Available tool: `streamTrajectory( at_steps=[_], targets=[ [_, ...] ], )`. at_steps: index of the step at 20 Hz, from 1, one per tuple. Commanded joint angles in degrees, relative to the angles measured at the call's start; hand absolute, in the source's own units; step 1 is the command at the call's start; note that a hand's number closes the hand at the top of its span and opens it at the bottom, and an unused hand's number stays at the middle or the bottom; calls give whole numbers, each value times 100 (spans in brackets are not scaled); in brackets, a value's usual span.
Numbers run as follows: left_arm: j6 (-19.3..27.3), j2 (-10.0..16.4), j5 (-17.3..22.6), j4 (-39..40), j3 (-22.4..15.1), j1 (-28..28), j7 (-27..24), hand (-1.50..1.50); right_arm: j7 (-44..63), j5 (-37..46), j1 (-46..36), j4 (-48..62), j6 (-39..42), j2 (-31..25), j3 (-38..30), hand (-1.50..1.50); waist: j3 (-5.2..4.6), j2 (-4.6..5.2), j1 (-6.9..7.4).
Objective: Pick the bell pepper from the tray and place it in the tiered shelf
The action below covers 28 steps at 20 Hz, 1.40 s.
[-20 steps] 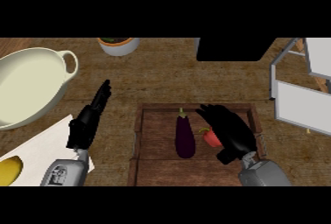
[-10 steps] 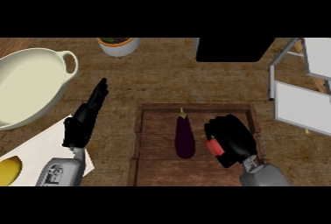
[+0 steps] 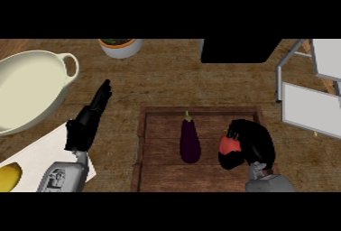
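Head view: the right hand (image 3: 251, 143) is curled round the red bell pepper (image 3: 228, 145), holding it over the right side of the wooden tray (image 3: 200, 109). An eggplant (image 3: 190, 140) lies just left of that hand, and the tiered shelf (image 3: 310, 108) stands up and to its right. The left hand (image 3: 88, 122), fingers straight, rests over the bench (image 3: 166, 85) left of the tray.

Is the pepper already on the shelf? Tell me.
No, the red pepper sits inside the right robot hand, over the tray, apart from the shelf.
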Motion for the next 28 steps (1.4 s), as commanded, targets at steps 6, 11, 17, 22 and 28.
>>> streamTrajectory(
  at_steps=[6, 11, 17, 22, 28],
  targets=[
    [-74, -51, 45, -111, -59, 106, 80, 0, 1409, -985, 73, -1324, -1761, 87, 810, 150, 11, -19, 38],
    [56, -105, -81, -102, -92, 129, 159, 0, 1932, -294, -66, -2396, -1889, 88, 997, 150, 5, -12, 16],
    [72, -72, -151, -149, -92, 189, 2, 0, 3254, 716, -704, -3477, -979, 88, 1049, 150, 1, -8, 22],
    [-130, 58, 23, -488, -16, 464, 84, 0, 3145, 762, -804, -4229, -218, -358, 296, 150, 5, -8, 34],
    [-77, 43, -53, -21, 72, 14, 71, 0, 3237, 898, -2176, -4071, 548, -571, -802, 150, 2, 8, 26]
  ],
)
